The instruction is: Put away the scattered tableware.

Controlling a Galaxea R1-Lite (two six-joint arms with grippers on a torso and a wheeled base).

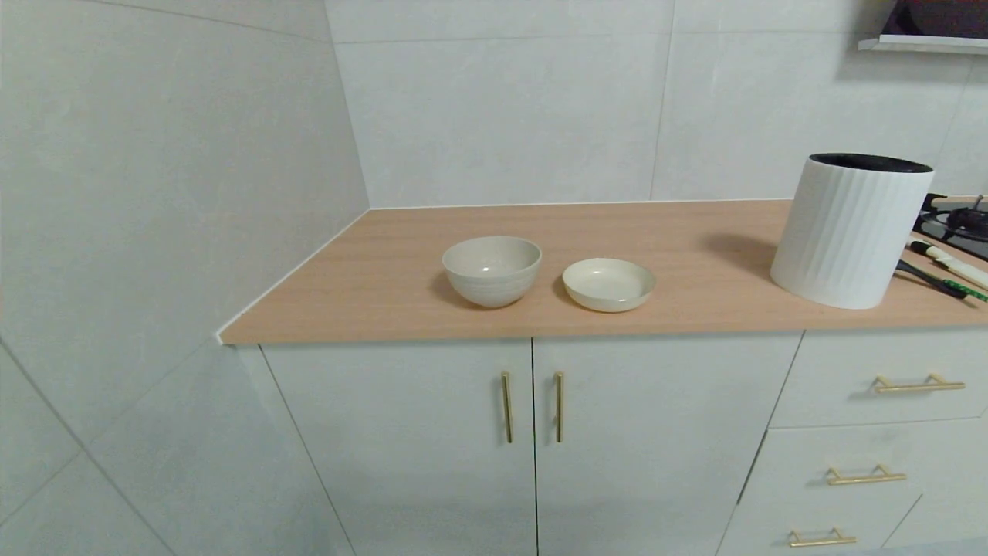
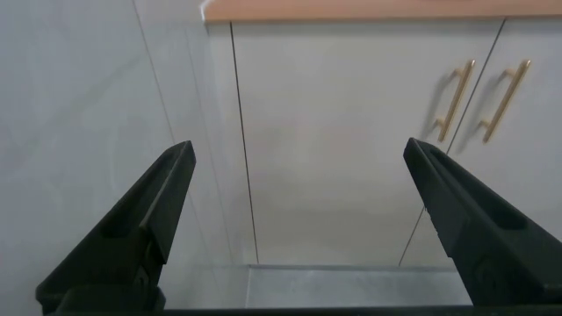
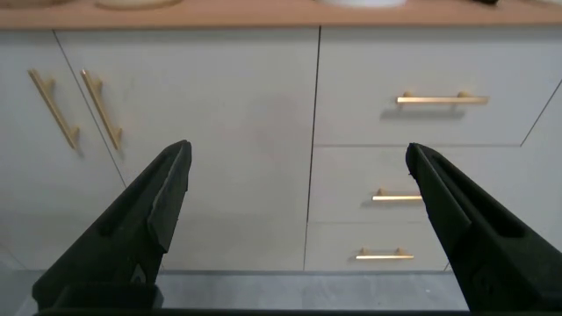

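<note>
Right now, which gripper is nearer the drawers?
Right. The right gripper is low in front of the drawers; the left gripper faces the left cabinet door, farther off by the wall.

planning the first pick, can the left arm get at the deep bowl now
Likely yes, once raised: left claw hangs open below the countertop; the deep bowl stands unblocked near its front.

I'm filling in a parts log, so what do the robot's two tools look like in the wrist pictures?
The left tool has two dark grey, almost black fingers. They are matte and flat-sided, broad at the base and tapering to narrow tips. The right tool has the same colour and shape.
</note>
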